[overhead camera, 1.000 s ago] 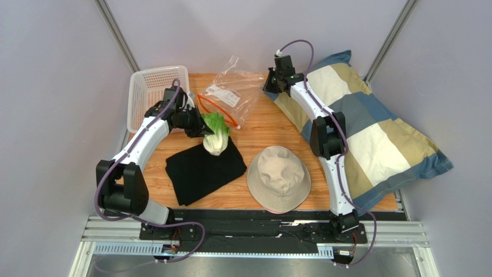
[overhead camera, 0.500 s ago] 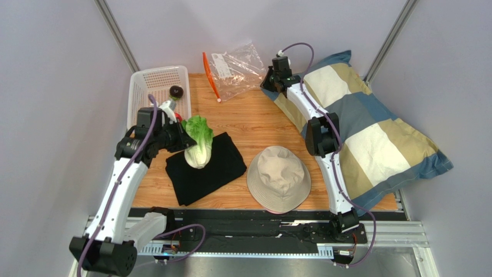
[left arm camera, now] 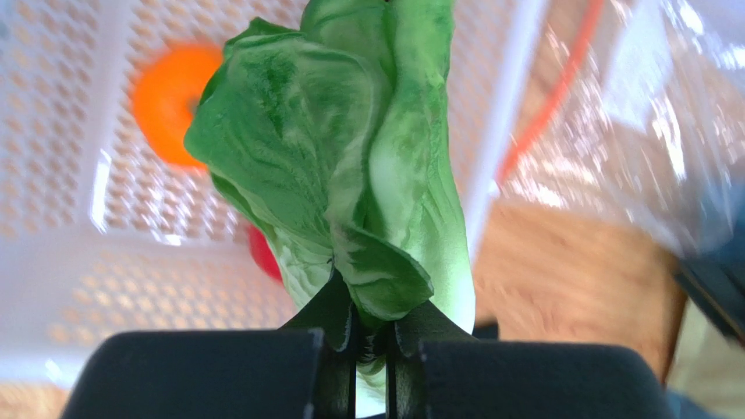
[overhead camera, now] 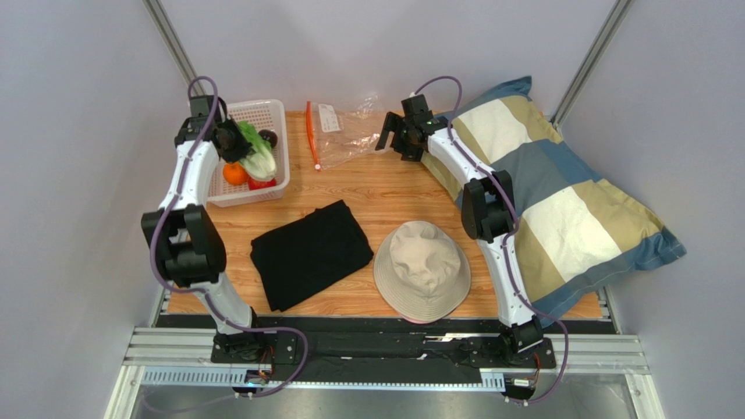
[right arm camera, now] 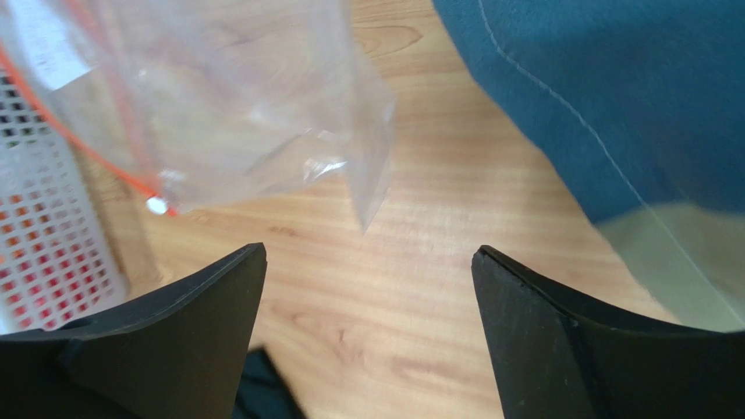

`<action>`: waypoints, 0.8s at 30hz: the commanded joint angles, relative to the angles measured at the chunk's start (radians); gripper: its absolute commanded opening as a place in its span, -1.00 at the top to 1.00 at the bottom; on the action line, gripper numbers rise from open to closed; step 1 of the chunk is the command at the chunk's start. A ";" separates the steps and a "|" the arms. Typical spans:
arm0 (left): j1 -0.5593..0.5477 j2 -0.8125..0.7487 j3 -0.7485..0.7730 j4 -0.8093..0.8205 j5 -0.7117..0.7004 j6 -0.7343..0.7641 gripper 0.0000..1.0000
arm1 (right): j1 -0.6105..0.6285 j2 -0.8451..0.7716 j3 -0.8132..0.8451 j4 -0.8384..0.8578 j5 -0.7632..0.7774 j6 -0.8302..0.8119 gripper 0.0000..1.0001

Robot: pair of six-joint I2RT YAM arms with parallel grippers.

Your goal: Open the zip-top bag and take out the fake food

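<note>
My left gripper [overhead camera: 233, 141] [left arm camera: 372, 336] is shut on the middle of the pale green leafy cabbage [overhead camera: 259, 157] [left arm camera: 350, 166], holding it over the white mesh basket [overhead camera: 278, 112] [left arm camera: 503, 148]. In the basket lie an orange fruit [overhead camera: 233, 174] [left arm camera: 166, 100], a red apple [overhead camera: 261, 182] [left arm camera: 264, 255] and a dark round fruit [overhead camera: 270, 137]. The clear zip-top bag [overhead camera: 350, 127] [right arm camera: 219, 96] lies flat at the table's back, its orange zip strip [overhead camera: 311, 131] [right arm camera: 96, 157] toward the basket. My right gripper [overhead camera: 387, 138] [right arm camera: 367, 262] stands open just right of the bag, nothing between its fingers.
A black folded cloth [overhead camera: 310, 253] and a beige bucket hat [overhead camera: 422, 269] lie on the near half of the wooden table. A checked blue, cream and tan pillow [overhead camera: 560, 201] [right arm camera: 612, 87] fills the right side, close to my right arm.
My left arm swung the cabbage from above the black cloth to over the basket. My right gripper opened and let go of the bag, which dropped flat onto the table.
</note>
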 commanded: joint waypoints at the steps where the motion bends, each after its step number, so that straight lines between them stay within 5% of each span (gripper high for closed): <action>1: 0.075 0.125 0.207 0.028 -0.015 0.034 1.00 | 0.009 -0.212 -0.017 -0.085 -0.008 -0.009 -0.88; 9: 0.105 0.387 0.370 0.118 0.057 0.005 0.95 | 0.039 -0.407 -0.141 -0.144 -0.013 -0.071 -0.97; 15: 0.117 0.511 0.462 0.198 0.052 -0.018 0.18 | 0.090 -0.560 -0.245 -0.203 -0.016 -0.164 -0.99; 19: 0.122 0.481 0.448 0.174 0.016 -0.035 -0.85 | 0.112 -0.655 -0.334 -0.232 0.010 -0.172 -1.00; 24: 0.114 0.341 0.347 0.070 -0.014 -0.041 -0.94 | 0.116 -0.784 -0.469 -0.270 0.033 -0.161 -1.00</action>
